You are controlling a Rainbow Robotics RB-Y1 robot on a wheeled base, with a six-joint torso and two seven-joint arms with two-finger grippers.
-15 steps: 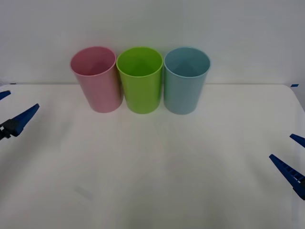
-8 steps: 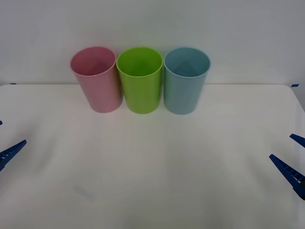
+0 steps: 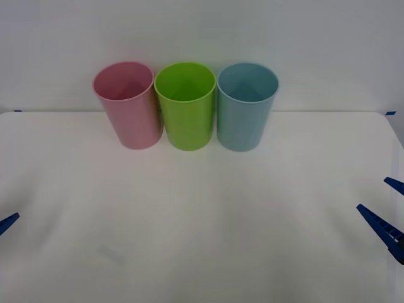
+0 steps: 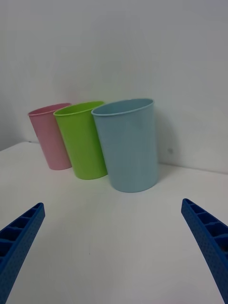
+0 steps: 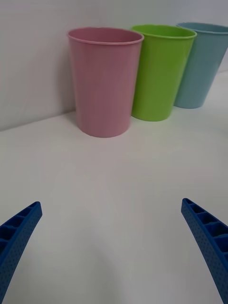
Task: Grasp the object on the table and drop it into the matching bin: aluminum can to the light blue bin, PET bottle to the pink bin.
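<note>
While three smooth plastic bins stand at the table's (image 3: pixel 202 214) far edge, both grippers hang released at its side edges.

Pink bin (image 3: pixel 128 104), lime green bin (image 3: pixel 185 105) and light blue bin (image 3: pixel 245 105) are round, tapered, unlabelled, touching in a row. Left gripper (image 5: pixel 114 247) and right gripper (image 4: pixel 113 247) show ribbed blue fingers (image 4: pixel 209 240) spread wide, grasping nothing. I cannot tell where the bottle is.
</note>
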